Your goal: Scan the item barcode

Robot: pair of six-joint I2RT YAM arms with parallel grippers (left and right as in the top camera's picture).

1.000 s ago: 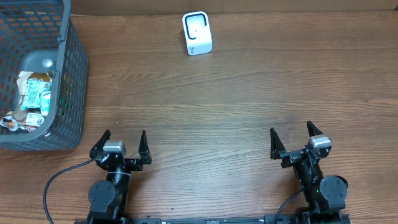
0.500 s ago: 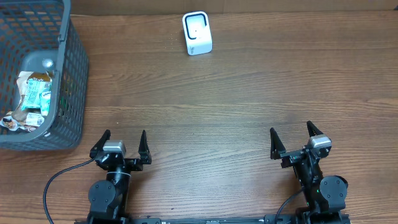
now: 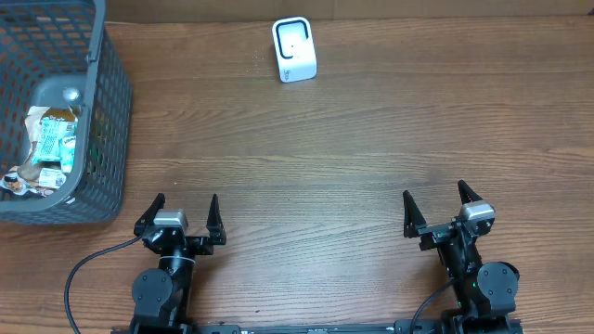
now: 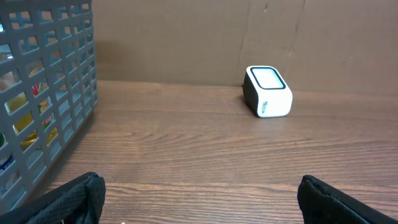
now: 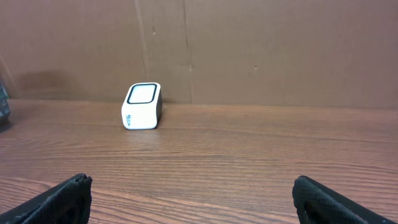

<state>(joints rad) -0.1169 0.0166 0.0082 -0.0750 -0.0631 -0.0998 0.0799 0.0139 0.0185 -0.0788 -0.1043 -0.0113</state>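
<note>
A small white barcode scanner (image 3: 294, 50) with a dark-rimmed window stands at the far middle of the wooden table; it also shows in the left wrist view (image 4: 267, 91) and the right wrist view (image 5: 142, 106). Several packaged items (image 3: 48, 148) lie inside a grey mesh basket (image 3: 109, 111) at the far left. My left gripper (image 3: 183, 206) rests open near the front edge at left, nothing between its fingers. My right gripper (image 3: 434, 202) rests open at front right, also bare. Both grippers are far from the scanner and the items.
The basket's grid wall (image 4: 43, 99) fills the left side of the left wrist view. A brown cardboard wall (image 5: 249, 50) closes the back of the table. Black cables (image 3: 83, 274) trail from the grippers at the front edge.
</note>
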